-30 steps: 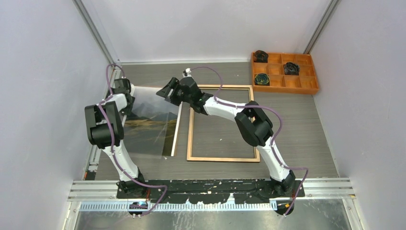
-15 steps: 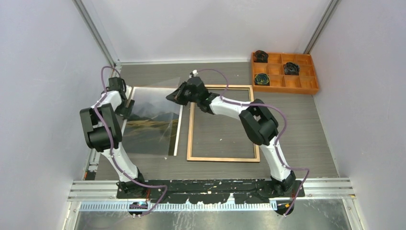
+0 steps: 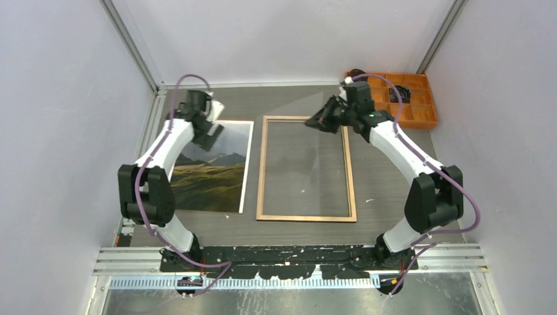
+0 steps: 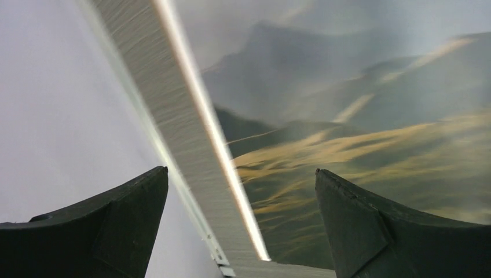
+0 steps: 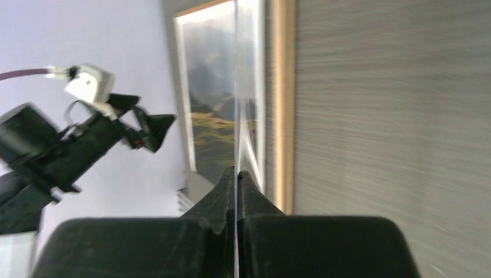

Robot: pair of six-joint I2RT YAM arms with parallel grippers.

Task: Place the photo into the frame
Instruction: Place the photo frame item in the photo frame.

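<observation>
The photo (image 3: 210, 177), a mountain landscape with a white border, lies flat on the table's left side. To its right lies the frame (image 3: 261, 170), wood-coloured side up. My left gripper (image 3: 213, 136) hovers open over the photo's far end; in the left wrist view the gripper (image 4: 241, 169) straddles the white edge of the photo (image 4: 359, 116) with nothing between the fingers. My right gripper (image 3: 310, 122) is above the frame's far rail. In its wrist view the gripper (image 5: 236, 169) is shut on a thin clear pane (image 5: 236, 110), seen edge-on beside the frame (image 5: 282, 87).
An orange compartment tray (image 3: 420, 117) with dark coiled items stands at the far right, just behind the right wrist. White walls close in the table on the left, back and right. A metal rail (image 3: 152, 118) runs along the left edge.
The right gripper closed on the clear pane above the photo and swung right with it to the frame's far rail. The left gripper opened wide and moved farther back and right.
</observation>
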